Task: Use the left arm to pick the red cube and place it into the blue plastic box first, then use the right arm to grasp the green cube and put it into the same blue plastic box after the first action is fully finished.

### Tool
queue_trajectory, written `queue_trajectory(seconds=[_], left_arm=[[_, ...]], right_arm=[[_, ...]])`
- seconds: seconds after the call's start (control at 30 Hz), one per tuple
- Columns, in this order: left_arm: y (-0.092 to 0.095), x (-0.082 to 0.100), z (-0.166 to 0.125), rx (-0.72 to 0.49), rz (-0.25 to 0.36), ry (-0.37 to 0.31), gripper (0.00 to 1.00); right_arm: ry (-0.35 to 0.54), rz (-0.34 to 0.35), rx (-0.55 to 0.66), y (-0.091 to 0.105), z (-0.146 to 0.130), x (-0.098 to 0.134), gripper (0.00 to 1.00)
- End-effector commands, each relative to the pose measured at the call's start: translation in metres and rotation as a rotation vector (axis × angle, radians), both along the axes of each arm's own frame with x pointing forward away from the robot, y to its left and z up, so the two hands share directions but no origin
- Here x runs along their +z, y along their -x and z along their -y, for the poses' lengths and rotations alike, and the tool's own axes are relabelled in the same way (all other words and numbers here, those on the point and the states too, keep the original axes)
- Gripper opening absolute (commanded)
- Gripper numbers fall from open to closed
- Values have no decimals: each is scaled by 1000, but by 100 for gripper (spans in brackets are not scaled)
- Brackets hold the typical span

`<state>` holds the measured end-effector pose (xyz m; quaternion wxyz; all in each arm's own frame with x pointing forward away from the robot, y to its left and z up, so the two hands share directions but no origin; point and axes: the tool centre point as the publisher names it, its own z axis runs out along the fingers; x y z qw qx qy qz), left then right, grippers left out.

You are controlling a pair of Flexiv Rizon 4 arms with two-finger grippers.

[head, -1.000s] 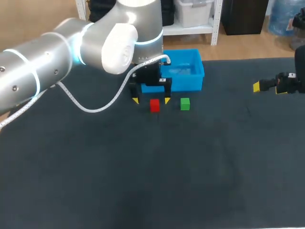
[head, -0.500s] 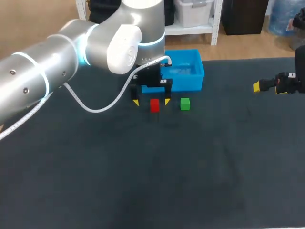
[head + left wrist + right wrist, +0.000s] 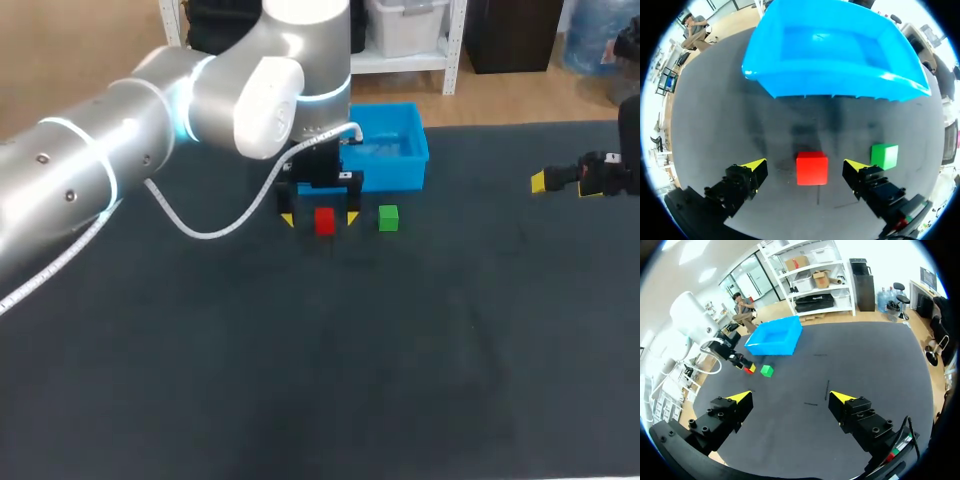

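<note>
On the desk (image 3: 300, 380) there were two cubes and one box: one red cube (image 3: 324, 220), one green cube (image 3: 388, 218) and one blue plastic box (image 3: 392, 176). Two arms were in view, each with one tool that had two yellow tips.

The red cube stood on the desk, just at 6 o'clock from the front wall of the box. The green cube stood near it at 3 o'clock, apart from it, also in front of the box. The box was open at the top and I saw only blue walls and floor in it.

The left tool (image 3: 319, 218) was opened wide, with one finger at 9 o'clock and one at 3 o'clock of the red cube. In the left wrist view a gap showed on both sides, so it held nothing. A white cable (image 3: 200, 228) hung in a loop from the left arm.

The right tool (image 3: 791, 397) was at the 3 o'clock side of the desk, well apart from the cubes, opened wide and holding nothing.

The desk surface was dark, flat and matte.
</note>
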<state>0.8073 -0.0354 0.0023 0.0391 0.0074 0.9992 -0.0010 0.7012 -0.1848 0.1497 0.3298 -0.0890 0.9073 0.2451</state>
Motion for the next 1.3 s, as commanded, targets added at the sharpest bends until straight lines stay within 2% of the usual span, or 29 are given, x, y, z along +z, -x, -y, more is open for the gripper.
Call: queue_trajectory(seconds=[0.03, 0.67, 0.7, 0.73, 0.8, 0.87, 0.9, 1.0, 1.3], left_arm=[[-5, -2, 1, 2, -12, -7, 100], [-4, -14, -3, 8, -30, -20, 100], [-4, -14, -3, 7, -32, -20, 64], [-4, -14, -3, 7, -32, -19, 45], [-3, -14, -3, 6, -32, -19, 29], [-3, -14, -3, 5, -32, -18, 22], [-4, -14, -3, 4, -31, -17, 10], [-4, -13, -2, 2, -30, -16, 0], [-4, -10, -1, -13, -17, -18, 0]], right_arm=[[1, 0, 0, 0, 0, 0, 100], [1, 0, 0, 0, 0, 0, 100], [1, 0, 0, 0, 0, 0, 100], [1, 0, 0, 0, 0, 0, 100], [1, 0, 0, 0, 0, 0, 100], [1, 0, 0, 0, 0, 0, 100], [1, 0, 0, 0, 0, 0, 100], [1, 0, 0, 0, 0, 0, 100], [1, 0, 0, 0, 0, 0, 100]])
